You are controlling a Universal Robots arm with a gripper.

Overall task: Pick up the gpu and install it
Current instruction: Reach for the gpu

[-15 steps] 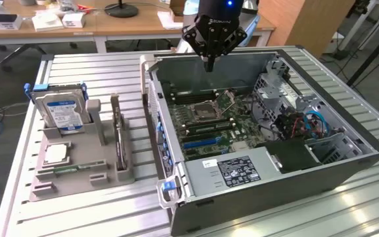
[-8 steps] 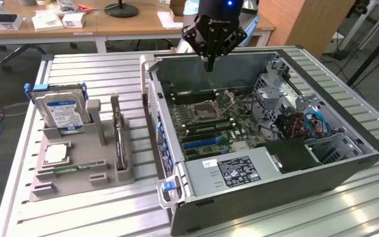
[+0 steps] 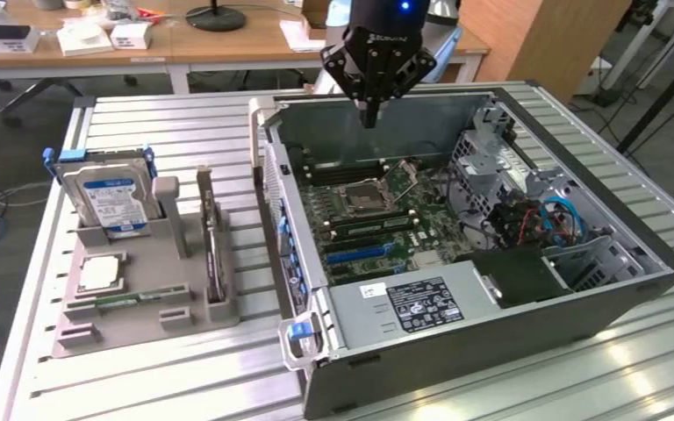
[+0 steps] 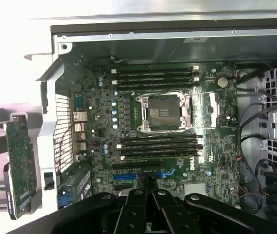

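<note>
- Power supply [image 3: 425,303], grey with a black-and-white label, sits at the near end of the open computer case [image 3: 618,289], which lies on its side on the slatted metal worktop [image 3: 161,377].
- Blue latch [image 3: 302,331] marks the case's near corner, toward the exterior view's left.
- Grey parts holder [image 3: 138,307] lies on the worktop just beside the case, on the exterior view's left.
- CPU chip [image 3: 101,272], small, square and silver, lies flat in a recess of the holder.
- gpu [image 3: 210,237], a thin card, stands on its long edge in a slot on the holder's side nearest the case. It is well apart from the arm and not yet installed.
- Hard drive [image 3: 109,197], silver with a blue-white label, stands upright at the holder's far end.
- Motherboard [image 3: 372,237] covers the floor of the case. The CPU socket [image 4: 165,113] sits between two banks of black memory slots [image 4: 155,73], and a blue expansion slot [image 3: 354,254] lies nearer the power supply.
- Gripper [image 3: 369,118] hangs above the far end of the case, pointing down at the motherboard. Its black fingers [image 4: 131,214] are pressed together and hold nothing.
- Wooden desks [image 3: 232,39] carrying small boxes and a lamp base stand beyond the worktop.
</note>
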